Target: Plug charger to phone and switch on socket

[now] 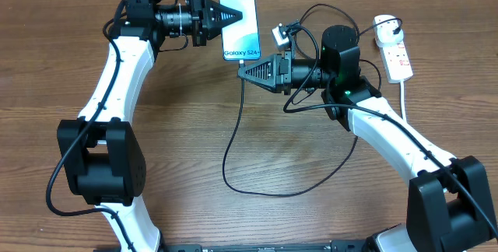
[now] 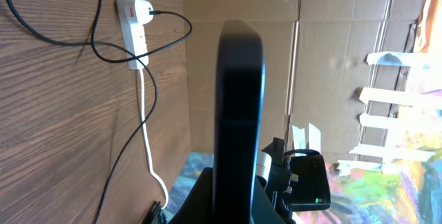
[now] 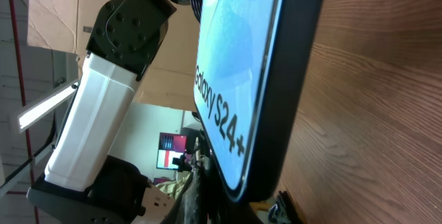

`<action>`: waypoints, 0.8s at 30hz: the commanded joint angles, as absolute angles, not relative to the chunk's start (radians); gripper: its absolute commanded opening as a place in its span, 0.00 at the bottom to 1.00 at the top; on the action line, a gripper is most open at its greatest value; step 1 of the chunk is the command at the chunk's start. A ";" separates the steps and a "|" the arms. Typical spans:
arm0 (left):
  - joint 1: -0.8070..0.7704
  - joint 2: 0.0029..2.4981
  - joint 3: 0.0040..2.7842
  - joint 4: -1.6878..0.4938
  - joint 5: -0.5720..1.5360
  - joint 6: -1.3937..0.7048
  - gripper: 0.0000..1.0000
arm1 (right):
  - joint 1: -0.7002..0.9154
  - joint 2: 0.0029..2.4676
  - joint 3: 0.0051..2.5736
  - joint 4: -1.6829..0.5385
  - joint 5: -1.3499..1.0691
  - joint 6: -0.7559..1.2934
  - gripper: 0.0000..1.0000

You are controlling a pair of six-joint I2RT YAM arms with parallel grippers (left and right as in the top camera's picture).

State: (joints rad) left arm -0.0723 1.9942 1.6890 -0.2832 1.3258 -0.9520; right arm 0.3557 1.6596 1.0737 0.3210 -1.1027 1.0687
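So the phone [image 1: 241, 15] is up at about 12 o'clock in the air above the bench [image 1: 272, 225], screen up, and you can read the "Galaxy S24+" text on it. The left end effector [image 1: 223, 19] is clamped on its 9 o'clock long edge. From the left wrist cam you only get the phone [image 2: 240, 106] edge-on, a dark slab sticking out from the fingers.

The right end effector [image 1: 242, 69] sits at the phone's 6 o'clock short end, jaws together on the plug end of the charger [image 1: 225, 165]. The black cable runs straight into the tips, and I can make out the plug tip itself at the phone's bottom edge, though not whether it's in the port. From there the cable loops down toward 6 o'clock and swings back up to the white adapter [image 1: 385, 26], which is plugged into the socket [image 1: 397, 54] over at 2 o'clock.
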 commanded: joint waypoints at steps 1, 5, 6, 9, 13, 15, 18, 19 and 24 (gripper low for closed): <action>-0.078 1.991 1.697 -0.279 1.415 -0.969 0.04 | 0.344 1.639 1.092 0.329 -1.058 1.063 0.04; -0.078 1.991 1.697 -0.279 1.419 -0.969 0.04 | 0.344 1.639 1.092 0.329 -1.054 1.063 0.04; -0.078 1.991 1.697 -0.279 1.420 -0.969 0.04 | 0.344 1.639 1.092 0.329 -1.054 1.063 0.04; -0.078 1.991 1.697 -0.279 1.428 -0.969 0.04 | 0.344 1.639 1.092 0.329 -1.049 1.068 0.04; -0.078 1.991 1.697 -0.279 1.431 -0.969 0.04 | 0.344 1.639 1.092 0.333 -1.042 1.075 0.04; -0.078 1.991 1.697 -0.279 1.431 -0.969 0.04 | 0.342 1.639 1.092 0.336 -1.040 1.081 0.04; -0.078 1.991 1.697 -0.279 1.431 -0.969 0.04 | 0.336 1.639 1.092 0.338 -1.040 1.106 0.04; -0.078 1.991 1.697 -0.279 1.431 -0.969 0.04 | 0.334 1.639 1.092 0.341 -1.040 1.108 0.04; -0.078 1.991 1.697 -0.278 1.430 -0.969 0.04 | 0.327 1.639 1.092 0.345 -1.040 1.123 0.04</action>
